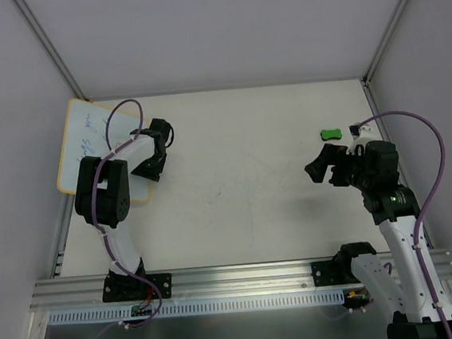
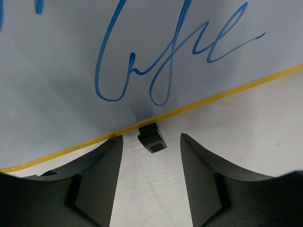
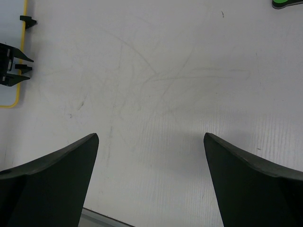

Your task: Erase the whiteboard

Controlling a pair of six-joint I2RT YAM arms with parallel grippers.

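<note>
At the far left corner of the table [image 1: 236, 186], the whiteboard [image 1: 86, 135] is lying flat, its long axis running away from the arm bases, and blue handwriting [image 2: 156, 66] is showing on it. The left gripper [image 2: 151, 142] is hovering at the board's right edge, jaws spread, with a small black clip [image 2: 152, 137] sitting between them, not pinched. The right gripper [image 3: 151, 142] is also keeping its jaws spread, well apart from the board. The green eraser [image 1: 331, 134] is lying just beyond it, so I judge the right arm is nearer to the eraser and the left one nearer to the board.
</note>
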